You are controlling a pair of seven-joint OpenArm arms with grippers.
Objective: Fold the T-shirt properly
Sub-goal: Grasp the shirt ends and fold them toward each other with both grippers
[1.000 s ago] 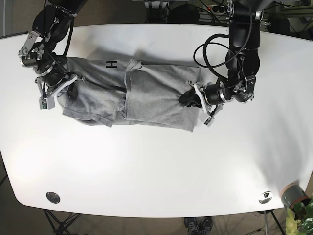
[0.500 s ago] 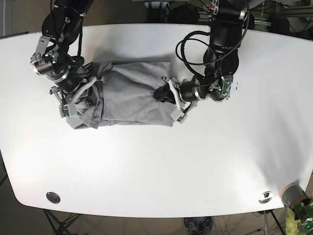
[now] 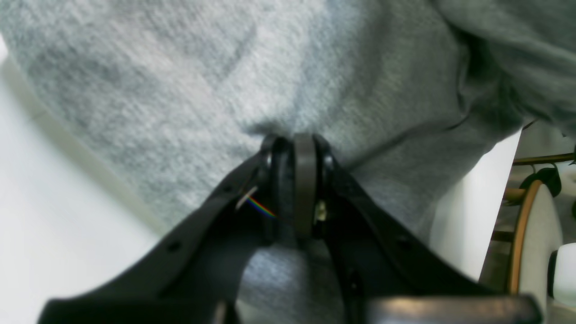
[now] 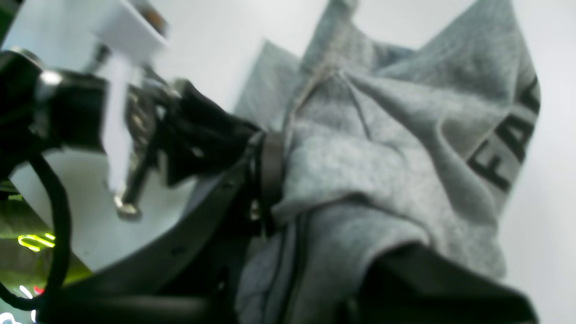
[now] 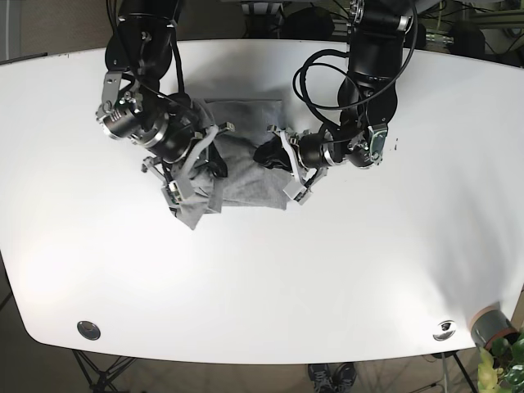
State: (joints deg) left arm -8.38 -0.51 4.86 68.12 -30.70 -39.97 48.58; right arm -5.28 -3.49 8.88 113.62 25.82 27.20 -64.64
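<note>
White tabletop (image 5: pixel 344 270) fills the base view, dark floor past its far edge, a plant pot (image 5: pixel 490 326) at the near right corner. T-shirt (image 5: pixel 246 176) lies far-centre, grey, gathered into a compact bundle between the two arms. Right gripper (image 5: pixel 203 160) sits on the bundle's left side, with loose cloth hanging toward the near edge below it. Left gripper (image 5: pixel 274 155) meets the bundle's right edge. From this height the jaws of neither can be read.

Left wrist view: left gripper (image 3: pixel 297 148) has its jaws drawn together on a pinch of T-shirt (image 3: pixel 180 90), cloth puckering above the tips. Fabric is a soft heathered knit, limp, draping in rounded folds; bare table shows to the left.

Right wrist view: right gripper (image 4: pixel 270 180) is clamped on a thick wad of T-shirt (image 4: pixel 360 162), several layers bunched, black lettering (image 4: pixel 504 148) on the right flap. Picture is blurred; the left arm (image 4: pixel 193 135) shows at left.

Handling judgement: light, floppy, no stiffness, so it sags wherever unsupported and layers slide on each other. Best held at hems, corners or a seam, both grips level and taut, to keep edges aligned. Bunched grip risks a lumpy fold.
</note>
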